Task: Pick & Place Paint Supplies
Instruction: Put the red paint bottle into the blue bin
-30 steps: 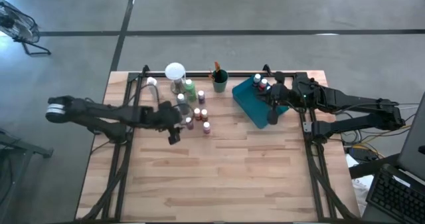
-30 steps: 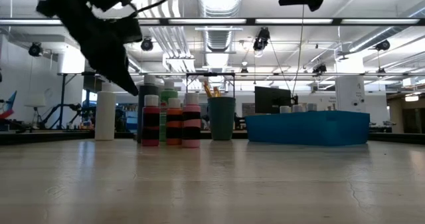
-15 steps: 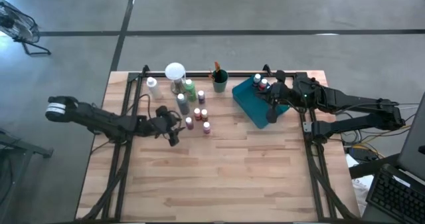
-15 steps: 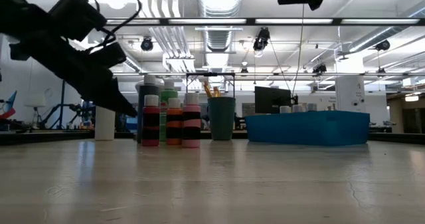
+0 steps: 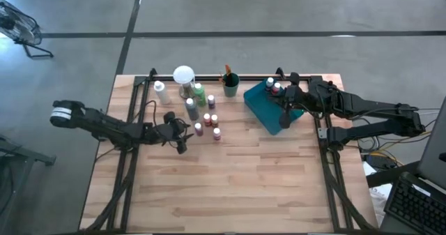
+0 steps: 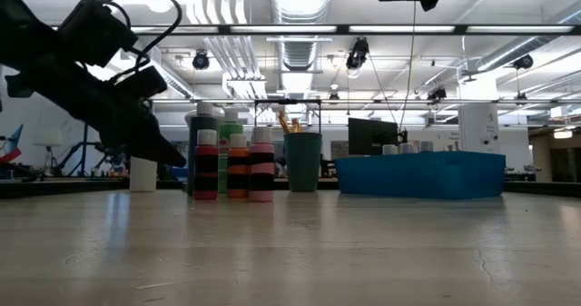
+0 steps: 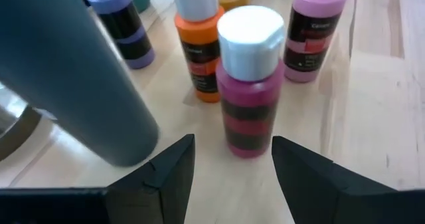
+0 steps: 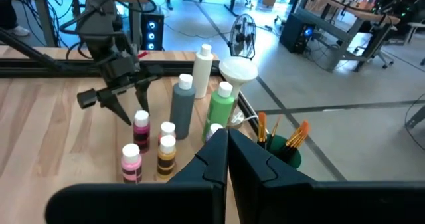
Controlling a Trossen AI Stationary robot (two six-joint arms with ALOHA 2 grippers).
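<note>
Magenta paint bottle ahead of left claw, open, empty | step: approach | next: advance, close | right claw shut, empty, above tray

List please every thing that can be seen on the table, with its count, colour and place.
small paint bottles: five, white caps, mixed colours (magenta, orange, pink, purple among them), clustered left of the table's centre
tall bottles: three, one grey, one green, one white, behind the small cluster
round white-topped object: one, at the far edge
cup: one, dark green, at the far edge, holding brushes
tray: one, teal, far right
capped bottles: at least two, in the tray's far end
table: one, light wood
left claw: open, low beside the small cluster, facing the magenta bottle
right claw: shut, over the tray
</note>
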